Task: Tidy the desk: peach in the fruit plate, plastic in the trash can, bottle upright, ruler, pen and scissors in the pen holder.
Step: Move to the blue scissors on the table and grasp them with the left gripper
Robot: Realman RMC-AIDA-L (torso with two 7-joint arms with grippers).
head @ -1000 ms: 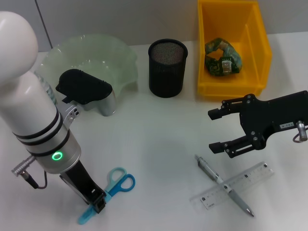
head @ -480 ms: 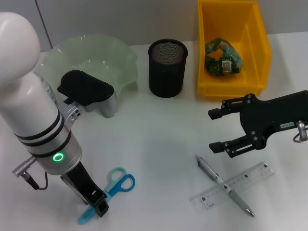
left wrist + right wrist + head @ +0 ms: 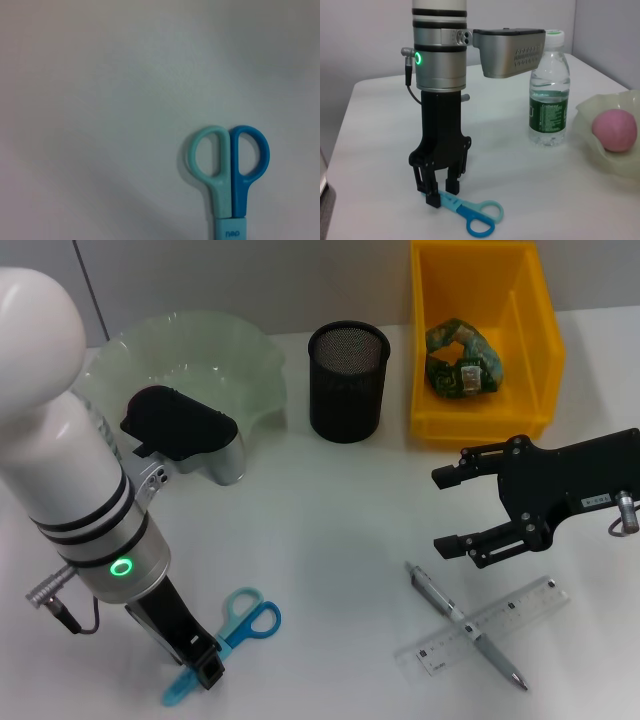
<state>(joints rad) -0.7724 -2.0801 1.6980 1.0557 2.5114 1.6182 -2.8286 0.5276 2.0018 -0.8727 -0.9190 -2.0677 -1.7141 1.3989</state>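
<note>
Left arm stands near-vertical at the table's (image 3: pixel 320 530) front left, wrist down. Left gripper (image 3: pixel 203 668) reaches the table surface, its fingers set either side of the capped blade end of the scissors (image 3: pixel 235 628); in the right wrist view a narrow gap shows between the fingers (image 3: pixel 433 196), and a firm pinch cannot be confirmed. The scissors lie flat, handles pointing away from the gripper.

Behind the arm, the plate (image 3: pixel 200 360) holds the peach (image 3: pixel 617 130), seen only in the right wrist view. The bottle (image 3: pixel 548 95) stands upright beside the plate.

Centre rear: holder (image 3: pixel 347 380), contents not visible.

Right rear: yellow bin (image 3: pixel 482 335) contains the crumpled plastic (image 3: pixel 462 360).

Right arm extends in from the right, held slanting down above the table. Right gripper (image 3: pixel 455 510) is spread wide, holding nothing. In front of it, the pen (image 3: pixel 465 624) and ruler (image 3: pixel 482 625) lie crossed on the table.
</note>
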